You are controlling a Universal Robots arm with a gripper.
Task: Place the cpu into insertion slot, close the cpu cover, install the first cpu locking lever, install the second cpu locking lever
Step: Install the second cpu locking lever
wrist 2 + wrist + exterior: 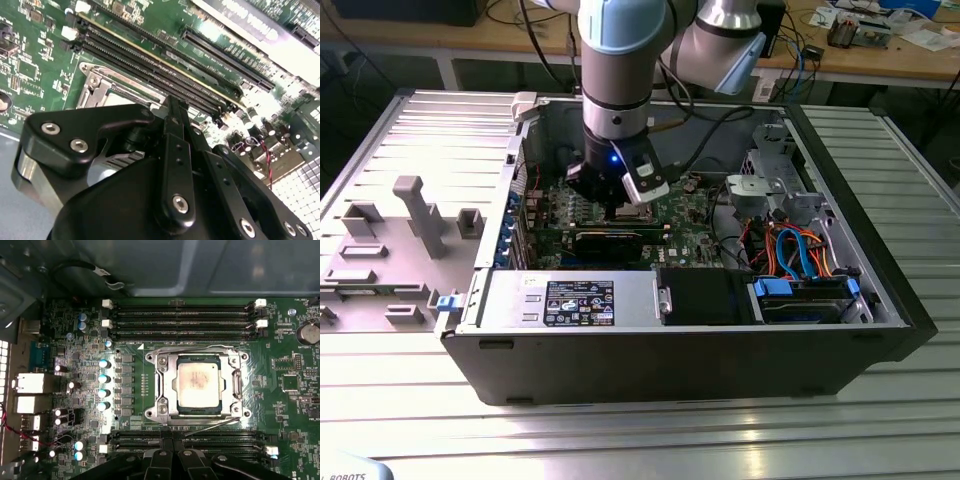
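While parked low inside the open computer case (880, 300), hung over the motherboard (75, 330) for socket access. Cpu cover (165, 374) lay flat, framing the cpu (198, 385) seated in the insertion slot (235, 412); one lever (210, 426) ran along its edge. Gripper (172, 445) pressed together, pinching nothing, just beside that edge.

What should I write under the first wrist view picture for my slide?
The cpu sits in the insertion slot under the closed cpu cover, with the gripper nearby.
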